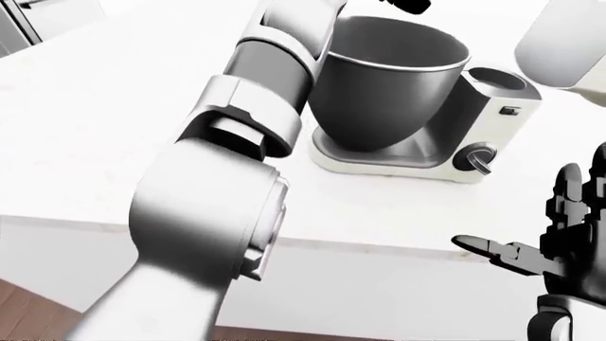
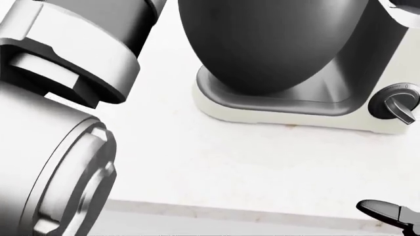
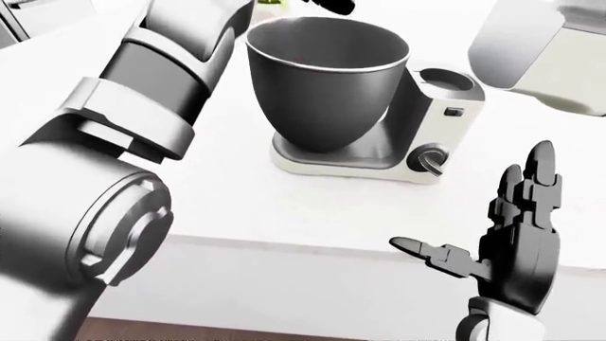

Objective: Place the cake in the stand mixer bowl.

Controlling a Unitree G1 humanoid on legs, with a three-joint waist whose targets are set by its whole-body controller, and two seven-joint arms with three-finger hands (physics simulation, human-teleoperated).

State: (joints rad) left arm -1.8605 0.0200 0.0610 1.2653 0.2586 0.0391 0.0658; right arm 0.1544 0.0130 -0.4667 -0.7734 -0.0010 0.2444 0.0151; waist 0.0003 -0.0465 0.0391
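A white counter [image 1: 114, 106] is seen filling most of the left-eye view, its pale edge running across the lower part. A large white rounded object [image 3: 531, 50], cut off by the frame, is seen at the top right of the right-eye view. Brown flooring [image 1: 28, 305] is shown bottom left.

Simulated kitchen, home-style. Evidence: white stone-look counter [image 3: 284, 206] with a stand mixer [image 3: 417, 145] on it, dark metal bowl [image 3: 322, 78] seated in the base, speed dial [image 3: 431, 160] on the side. Wood floor [image 1: 28, 302] below the counter edge. Pale appliance-like body [image 3: 531, 50] top right, can't identify.
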